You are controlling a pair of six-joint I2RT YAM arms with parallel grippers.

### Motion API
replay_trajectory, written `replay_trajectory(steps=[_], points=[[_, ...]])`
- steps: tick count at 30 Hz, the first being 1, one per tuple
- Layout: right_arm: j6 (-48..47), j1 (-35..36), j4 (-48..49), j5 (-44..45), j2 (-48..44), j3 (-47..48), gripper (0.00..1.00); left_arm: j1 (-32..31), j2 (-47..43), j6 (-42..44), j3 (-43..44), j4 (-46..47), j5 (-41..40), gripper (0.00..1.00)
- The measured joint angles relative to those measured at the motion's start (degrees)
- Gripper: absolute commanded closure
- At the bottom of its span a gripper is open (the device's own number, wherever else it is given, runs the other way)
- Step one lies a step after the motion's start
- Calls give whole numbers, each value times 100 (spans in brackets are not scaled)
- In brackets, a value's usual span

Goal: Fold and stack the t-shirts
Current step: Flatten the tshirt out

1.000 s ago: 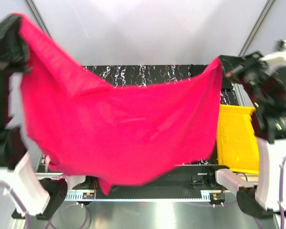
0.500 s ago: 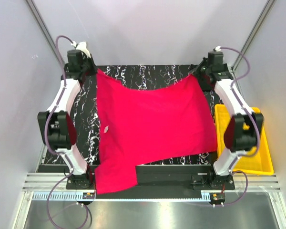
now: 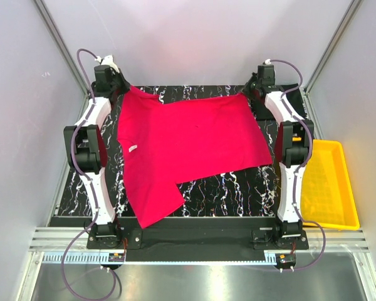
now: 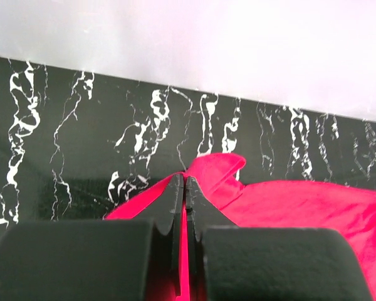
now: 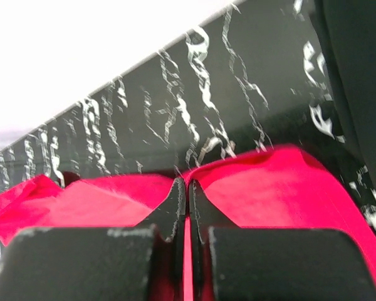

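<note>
The black veined tabletop carries the red tee spread nearly flat, one flap reaching the near edge left of centre, with a tray off to the right. Farther back, its top edge runs left to right between the arms, so the whole shirt lies nearward of both. At the far edge the left tool and right tool each pinch a corner tight; a fold would likely draw those corners nearward.
</note>
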Motion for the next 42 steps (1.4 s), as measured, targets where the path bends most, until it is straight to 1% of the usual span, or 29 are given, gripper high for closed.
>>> replay_trajectory(steps=[3, 5, 7, 12, 14, 16, 18, 23, 26, 29, 36, 39, 42], points=[[-4, -17, 9, -76, 125, 293, 100, 20, -15, -94, 24, 4, 2, 100], [-4, -37, 4, -164, 234, 485, 100, 35, -90, -179, -136, 59, -7, 100], [-7, -68, -11, -243, 356, 656, 100, 48, -295, -293, -483, 15, 2, 100], [-24, -212, -160, -479, 581, 850, 100, 66, -1244, -636, -1749, -127, 138, 100], [-11, -291, -249, -579, 629, 883, 100, 66, -1589, -708, -2017, -203, 177, 100], [7, -361, -393, -643, 643, 951, 100, 72, -1814, -719, -2022, -247, 186, 100], [20, -398, -476, -699, 643, 1014, 100, 72, -1974, -719, -1840, -365, 212, 100], [66, -439, -704, -772, 380, 1001, 100, 76, -2264, -776, -872, -634, 385, 100], [94, -431, -870, -772, -140, 846, 100, 74, -2684, -789, -435, -739, 466, 100], [118, -428, -916, -772, -981, 664, 100, 74, -3294, -745, 24, -811, 472, 100], [136, -426, -660, -776, -3639, -28, 100, 76, -4852, -455, 977, -826, 411, 100], [138, -426, -461, -776, -4848, -546, 100, 74, -5342, -313, 1517, -881, 354, 100], [144, -426, -337, -782, -5742, -911, 100, -122, -5643, -103, 2065, -1104, 144, 100]])
